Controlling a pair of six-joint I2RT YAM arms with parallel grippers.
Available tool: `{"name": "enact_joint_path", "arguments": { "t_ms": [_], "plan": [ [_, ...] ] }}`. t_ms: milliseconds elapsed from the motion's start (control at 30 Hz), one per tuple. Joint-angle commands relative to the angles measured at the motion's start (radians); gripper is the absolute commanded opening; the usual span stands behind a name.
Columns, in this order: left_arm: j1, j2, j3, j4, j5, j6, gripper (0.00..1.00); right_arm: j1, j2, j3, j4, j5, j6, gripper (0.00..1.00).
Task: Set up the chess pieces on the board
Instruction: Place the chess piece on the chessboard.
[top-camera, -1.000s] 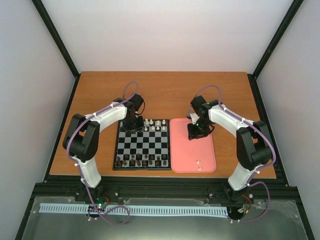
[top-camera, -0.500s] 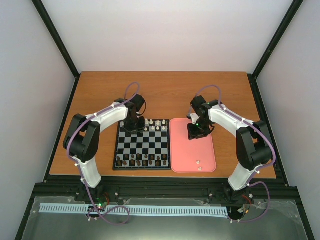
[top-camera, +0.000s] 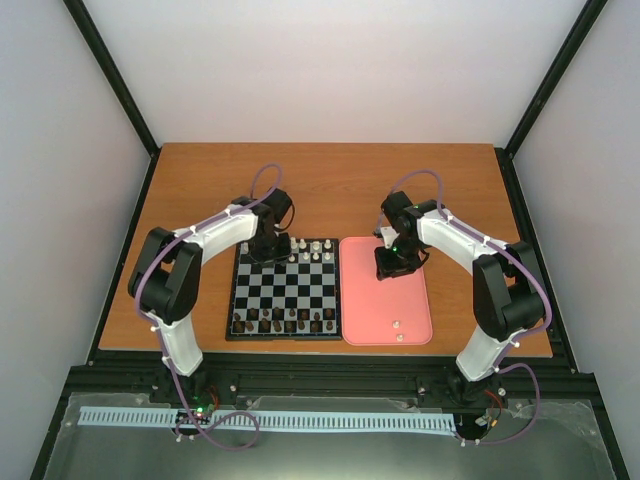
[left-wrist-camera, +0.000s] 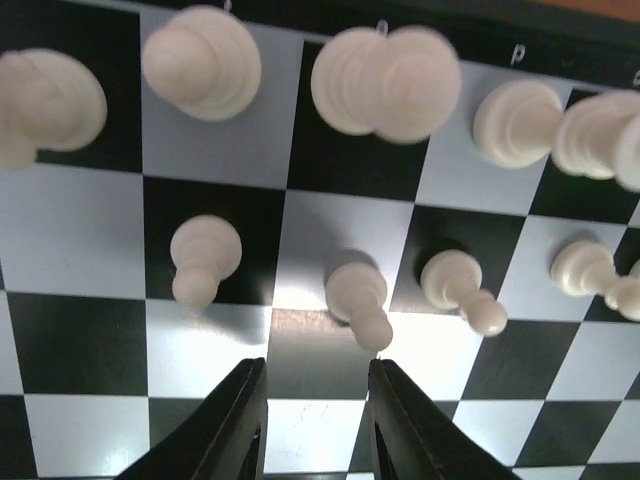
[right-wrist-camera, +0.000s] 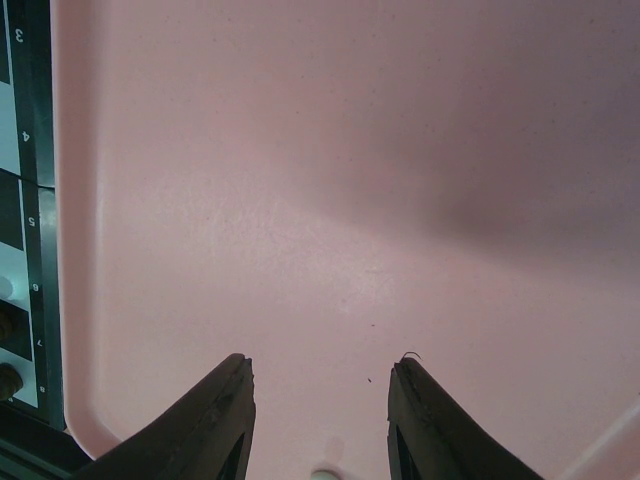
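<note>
The board (top-camera: 285, 290) lies at table centre with white pieces (top-camera: 310, 250) along its far rows. My left gripper (top-camera: 266, 246) hovers over the board's far left part. In the left wrist view it (left-wrist-camera: 316, 372) is open and empty, with a white pawn (left-wrist-camera: 358, 300) standing just beyond the right finger (left-wrist-camera: 405, 420). More white pawns (left-wrist-camera: 203, 257) and back-row pieces (left-wrist-camera: 384, 80) stand ahead. My right gripper (top-camera: 392, 262) is over the pink tray (top-camera: 410, 310); in the right wrist view it (right-wrist-camera: 322, 368) is open and empty. Two white pieces (top-camera: 397, 330) lie at the tray's near end.
Dark brown pieces (top-camera: 282, 322) line the board's near rows. The tray's left rim and the board's numbered edge (right-wrist-camera: 30, 200) show in the right wrist view. A pale piece top (right-wrist-camera: 325, 474) peeks at the bottom edge there. Bare wood table (top-camera: 330, 190) lies beyond.
My left gripper has shifted slightly to the right along the board. The right arm has not moved.
</note>
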Motion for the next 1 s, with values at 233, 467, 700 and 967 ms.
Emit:
{"name": "enact_joint_path", "arguments": {
  "t_ms": [233, 467, 700, 967],
  "plan": [
    [-0.006, 0.059, 0.092, -0.004, -0.059, -0.015, 0.28, -0.008, 0.016, 0.014, 0.010, -0.006, -0.010, 0.38],
    [-0.006, 0.057, 0.091, -0.016, -0.076, -0.009, 0.27, -0.009, 0.018, 0.010, 0.011, -0.006, -0.010, 0.38],
    [-0.006, 0.051, 0.087, -0.015, -0.072, -0.008, 0.27, -0.008, 0.019, 0.013, 0.009, -0.007, -0.010, 0.38],
    [-0.009, 0.006, 0.082, -0.031, -0.048, 0.001, 0.28, -0.008, -0.004, 0.018, -0.012, 0.005, -0.002, 0.39]
  ]
}}
